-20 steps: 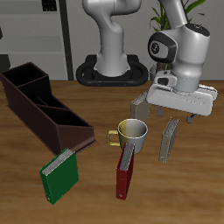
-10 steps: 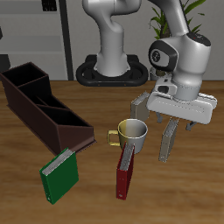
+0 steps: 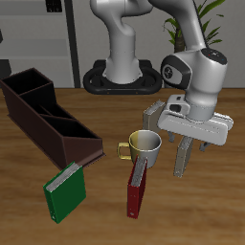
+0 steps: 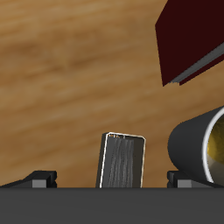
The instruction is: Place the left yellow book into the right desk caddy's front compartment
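The left yellow book (image 3: 181, 157) is a slim grey-tan hardback that stands upright beside the mug (image 3: 144, 145). My gripper (image 3: 192, 150) is open just above it, with its fingers hanging to either side of the book's top. In the wrist view the book (image 4: 121, 161) stands between my two fingertips (image 4: 40, 178), and the gripper (image 4: 112, 180) is not touching it. The right desk caddy (image 3: 46, 117) is a long dark maroon box with partitions, well away on the far side of the mug.
A second grey book (image 3: 150, 118) stands behind the mug. A dark red book (image 3: 137, 188) stands by the mug toward the front edge and also shows in the wrist view (image 4: 189, 39). A green book (image 3: 65, 191) stands near the caddy's front end.
My gripper has come down and a little toward the table's front edge, so its open fingers now reach the top of the left yellow book. Nothing else has moved.
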Robot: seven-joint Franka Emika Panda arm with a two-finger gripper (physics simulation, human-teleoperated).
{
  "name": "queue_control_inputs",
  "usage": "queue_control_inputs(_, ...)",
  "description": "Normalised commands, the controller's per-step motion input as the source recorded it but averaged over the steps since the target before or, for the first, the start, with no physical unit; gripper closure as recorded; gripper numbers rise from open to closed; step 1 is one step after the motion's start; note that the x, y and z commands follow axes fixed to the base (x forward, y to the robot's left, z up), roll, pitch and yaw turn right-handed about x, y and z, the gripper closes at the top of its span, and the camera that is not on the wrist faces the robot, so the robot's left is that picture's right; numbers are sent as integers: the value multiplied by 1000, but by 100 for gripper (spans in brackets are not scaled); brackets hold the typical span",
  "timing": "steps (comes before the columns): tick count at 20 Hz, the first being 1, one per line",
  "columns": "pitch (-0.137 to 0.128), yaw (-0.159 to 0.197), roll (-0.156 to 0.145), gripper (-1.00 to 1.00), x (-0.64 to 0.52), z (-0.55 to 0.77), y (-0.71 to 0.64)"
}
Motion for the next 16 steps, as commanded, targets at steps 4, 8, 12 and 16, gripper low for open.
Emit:
queue_control_inputs(4,48,-14,-3,-100,24,-259,-27)
queue_control_inputs(8,40,-10,-5,-100,35,-259,-25)
queue_control_inputs(12,45,-20,18,-100,-5,-225,-64)
queue_control_inputs(16,35,-24,36,100,-25,-145,-37)
